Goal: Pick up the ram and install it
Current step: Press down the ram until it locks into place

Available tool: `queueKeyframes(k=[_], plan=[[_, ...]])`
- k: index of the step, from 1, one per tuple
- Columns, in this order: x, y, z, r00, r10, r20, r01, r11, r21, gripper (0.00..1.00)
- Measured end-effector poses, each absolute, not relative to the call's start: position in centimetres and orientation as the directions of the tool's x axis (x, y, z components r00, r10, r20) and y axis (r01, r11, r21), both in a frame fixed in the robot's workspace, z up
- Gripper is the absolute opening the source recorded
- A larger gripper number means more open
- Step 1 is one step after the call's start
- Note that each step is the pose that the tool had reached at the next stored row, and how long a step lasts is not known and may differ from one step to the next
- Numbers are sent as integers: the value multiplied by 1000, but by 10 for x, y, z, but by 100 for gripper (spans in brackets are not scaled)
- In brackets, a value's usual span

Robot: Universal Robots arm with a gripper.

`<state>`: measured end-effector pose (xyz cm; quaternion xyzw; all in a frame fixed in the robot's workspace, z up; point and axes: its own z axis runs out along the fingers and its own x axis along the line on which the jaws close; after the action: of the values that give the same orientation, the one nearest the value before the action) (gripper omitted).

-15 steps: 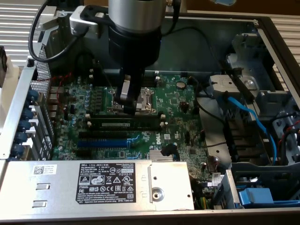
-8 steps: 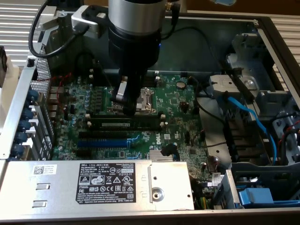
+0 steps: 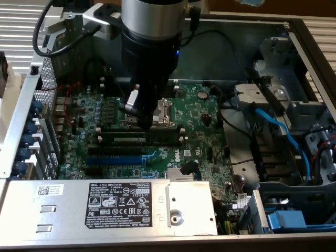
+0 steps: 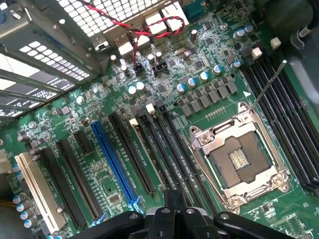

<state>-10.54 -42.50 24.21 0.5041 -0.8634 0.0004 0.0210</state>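
Observation:
The ram (image 3: 139,139) is a dark green stick with a small whitish label. It stands on edge in one of the long black slots on the motherboard (image 3: 199,121), in front of the CPU socket. In the wrist view the ram (image 4: 149,154) runs between white end clips up to my fingertips. My gripper (image 3: 144,122) hangs just above the slots at the socket's near side. In the wrist view my gripper (image 4: 174,201) is shut, its black fingers pressed together with nothing between them. Whether the tips touch the ram's top edge I cannot tell.
The open CPU socket (image 4: 239,164) with its thin lever lies beside the slots. A blue expansion slot (image 4: 112,164) runs parallel to them. Red and black wires (image 4: 149,30) cross near the perforated case wall. The power supply (image 3: 121,207) and a blue cable (image 3: 278,131) bound the board.

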Motion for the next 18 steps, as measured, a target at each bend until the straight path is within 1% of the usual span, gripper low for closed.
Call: queueKeyframes(k=[10,18], plan=[[-105,-425,242,-600,-799,44,-799,601,18,10],[-105,-425,242,-709,-702,62,-703,711,16,10]])
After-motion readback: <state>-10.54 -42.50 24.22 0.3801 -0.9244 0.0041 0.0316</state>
